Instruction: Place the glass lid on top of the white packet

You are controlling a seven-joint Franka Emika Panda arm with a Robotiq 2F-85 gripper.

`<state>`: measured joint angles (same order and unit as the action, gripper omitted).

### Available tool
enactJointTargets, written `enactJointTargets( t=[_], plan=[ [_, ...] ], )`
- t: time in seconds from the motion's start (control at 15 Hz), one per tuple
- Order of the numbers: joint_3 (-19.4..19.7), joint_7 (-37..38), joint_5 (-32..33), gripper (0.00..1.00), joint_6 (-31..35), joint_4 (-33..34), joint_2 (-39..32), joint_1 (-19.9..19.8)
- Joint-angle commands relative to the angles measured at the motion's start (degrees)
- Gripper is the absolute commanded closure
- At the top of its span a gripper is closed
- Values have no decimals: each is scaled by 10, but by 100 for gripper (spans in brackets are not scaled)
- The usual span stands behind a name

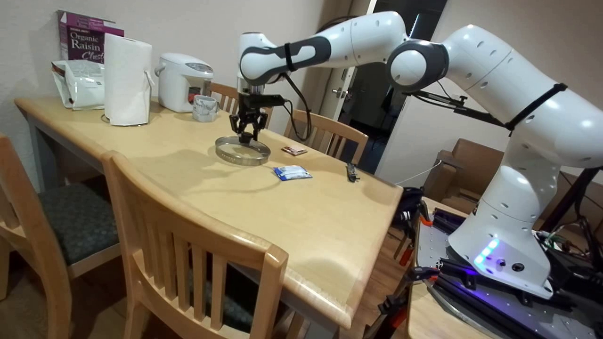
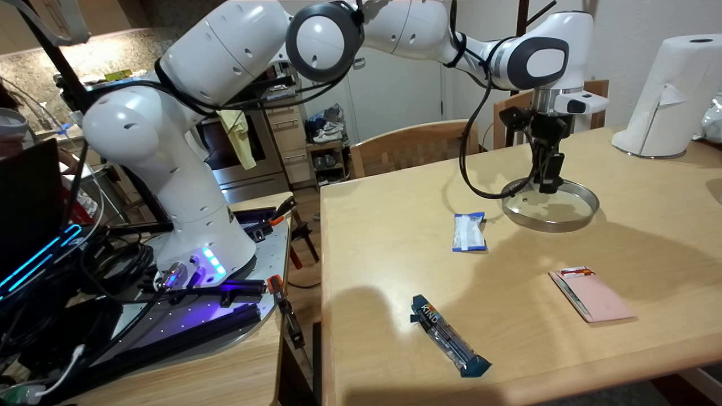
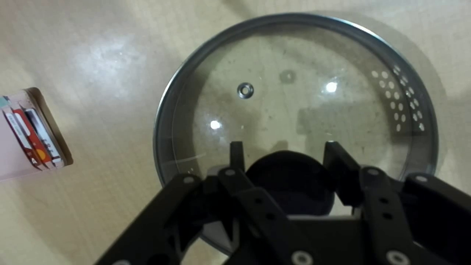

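The round glass lid [image 1: 242, 151] with its metallic rim rests on the wooden table in both exterior views [image 2: 555, 211]. It fills much of the wrist view [image 3: 290, 106]. Its dark knob [image 3: 290, 184] stands between my fingers. My gripper [image 1: 247, 135] points straight down at the lid, and its fingers [image 3: 284, 145] straddle the knob. The gripper is closed on the knob. The white packet [image 1: 293, 172] with blue ends lies flat beside the lid, on the robot-base side [image 2: 469, 232]. The packet is out of the wrist view.
A pink card wallet [image 2: 592, 294] and a dark snack bar [image 2: 449, 336] lie on the table. A paper towel roll [image 1: 127, 80], a water boiler [image 1: 181, 82] and a mug [image 1: 205, 108] stand at the far end. Chairs [image 1: 188, 216] surround the table.
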<state>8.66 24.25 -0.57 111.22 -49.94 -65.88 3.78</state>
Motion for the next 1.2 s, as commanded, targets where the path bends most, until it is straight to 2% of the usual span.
enactJointTargets(
  t=[0.0,0.8,1.13],
  plan=[
    [6,11,3,69,-2,15,-5,3],
    [23,18,6,69,115,-64,52,23],
    [22,37,17,69,162,-140,98,28]
  ],
)
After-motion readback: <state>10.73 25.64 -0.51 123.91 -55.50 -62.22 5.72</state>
